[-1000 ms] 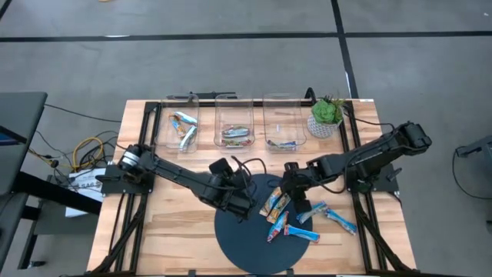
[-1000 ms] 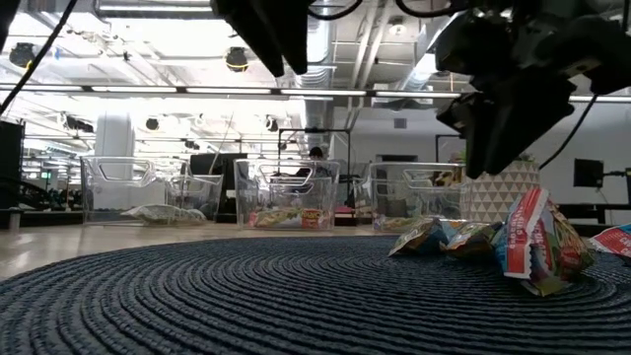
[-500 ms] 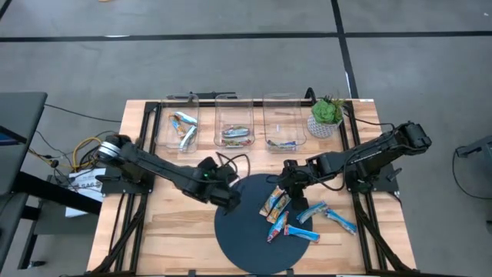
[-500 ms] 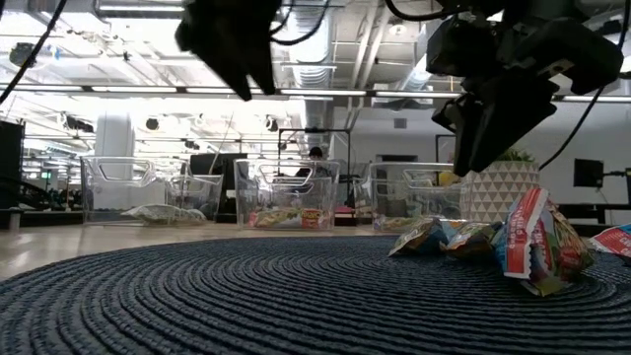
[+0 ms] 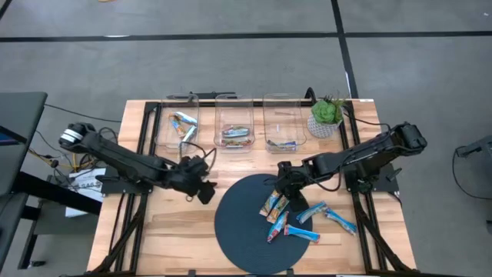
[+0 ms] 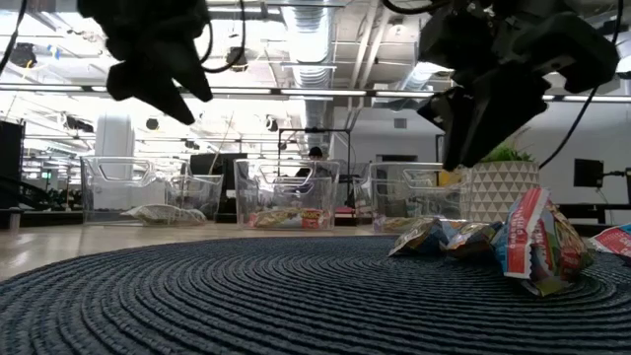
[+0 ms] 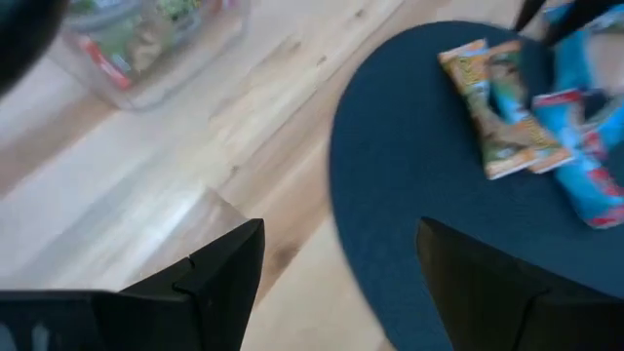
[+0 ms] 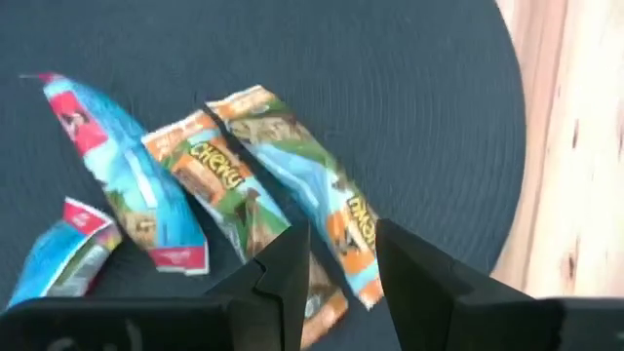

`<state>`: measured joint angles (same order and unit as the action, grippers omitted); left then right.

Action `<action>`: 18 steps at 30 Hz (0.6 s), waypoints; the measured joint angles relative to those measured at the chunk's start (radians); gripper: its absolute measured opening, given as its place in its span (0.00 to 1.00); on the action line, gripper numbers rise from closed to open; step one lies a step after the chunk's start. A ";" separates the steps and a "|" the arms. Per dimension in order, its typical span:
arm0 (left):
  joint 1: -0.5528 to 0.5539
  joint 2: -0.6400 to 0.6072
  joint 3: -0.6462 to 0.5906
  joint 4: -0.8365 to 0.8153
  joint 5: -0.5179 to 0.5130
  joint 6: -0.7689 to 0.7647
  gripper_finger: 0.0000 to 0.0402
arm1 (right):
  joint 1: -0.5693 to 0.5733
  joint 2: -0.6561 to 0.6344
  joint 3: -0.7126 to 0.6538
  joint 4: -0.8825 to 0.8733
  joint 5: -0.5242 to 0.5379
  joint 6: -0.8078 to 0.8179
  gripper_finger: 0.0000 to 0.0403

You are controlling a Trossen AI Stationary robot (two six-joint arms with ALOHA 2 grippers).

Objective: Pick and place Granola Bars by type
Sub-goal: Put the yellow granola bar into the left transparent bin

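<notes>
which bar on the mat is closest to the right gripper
The orange and green granola bar at the mat's upper right edge, paired with a second one. It lies just below the right gripper; the blue bars sit farther toward the front and right.

Overhead, table-level, 2 wrist views

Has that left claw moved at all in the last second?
Yes. In the high view the left gripper has pulled back off the round mat, going left onto bare wood in front of the left bin. Its fingers are spread, holding nothing.
</notes>
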<state>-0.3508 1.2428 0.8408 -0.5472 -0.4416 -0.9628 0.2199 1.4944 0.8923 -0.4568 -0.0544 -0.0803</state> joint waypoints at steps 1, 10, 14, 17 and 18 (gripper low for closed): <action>0.000 -0.026 -0.029 0.030 0.010 -0.005 0.65 | -0.001 0.005 0.002 -0.008 0.000 -0.006 0.28; -0.006 -0.177 -0.159 0.118 0.038 -0.024 0.65 | -0.009 0.141 0.062 -0.028 0.000 -0.063 0.28; -0.006 -0.191 -0.168 0.114 0.053 -0.028 0.65 | -0.010 0.202 0.106 -0.060 0.000 -0.071 0.30; -0.006 -0.191 -0.168 0.114 0.064 -0.028 0.65 | -0.010 0.240 0.137 -0.089 0.000 -0.084 0.35; -0.006 -0.191 -0.168 0.116 0.065 -0.028 0.65 | -0.010 0.246 0.143 -0.092 0.000 -0.086 0.36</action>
<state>-0.3573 1.0519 0.6731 -0.4316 -0.3768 -0.9909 0.2104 1.7403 1.0352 -0.5490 -0.0540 -0.1661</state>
